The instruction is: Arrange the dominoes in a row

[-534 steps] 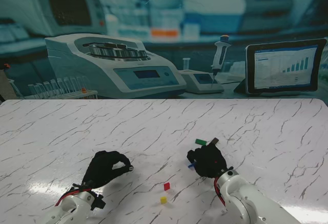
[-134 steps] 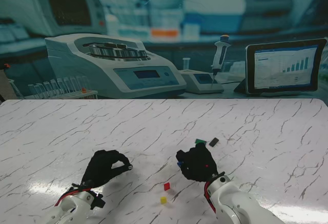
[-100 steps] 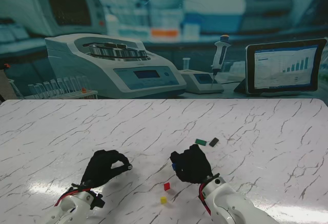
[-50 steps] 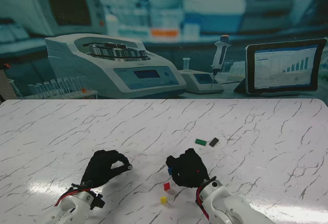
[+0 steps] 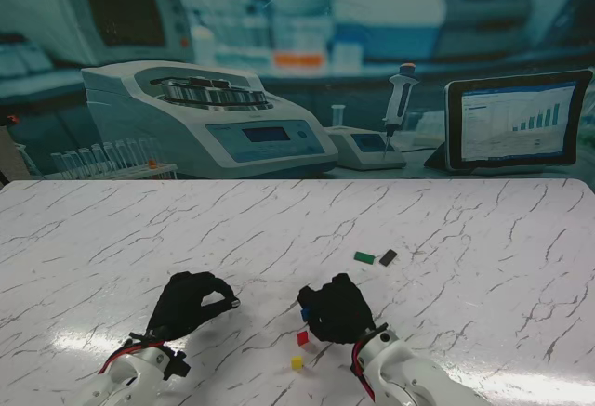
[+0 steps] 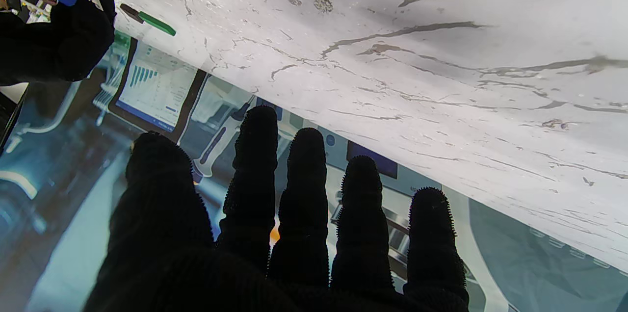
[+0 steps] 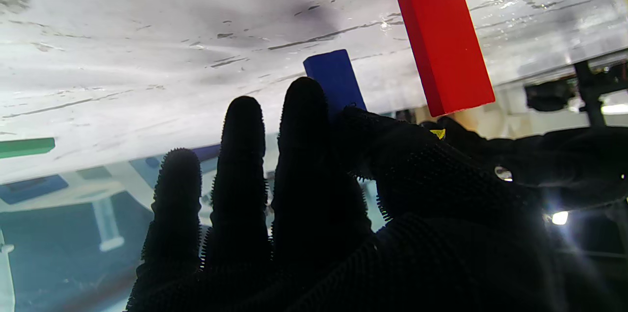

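Right hand (image 5: 337, 309) pinched a blue domino (image 7: 334, 78) between thumb and fingers, just off the marble table (image 5: 483, 229), close beside the red domino (image 5: 302, 337) standing upright there. Nearer to me than the red one sat a yellow domino (image 5: 297, 362). Farther off, a green domino (image 5: 363, 257) and a dark domino (image 5: 388, 257) lay flat side by side. Left hand (image 5: 189, 303) was well apart to the left, fingers spread, holding nothing.

Glossy marble-look table (image 5: 483, 239); nubbly matt glove fingers (image 7: 240, 155).
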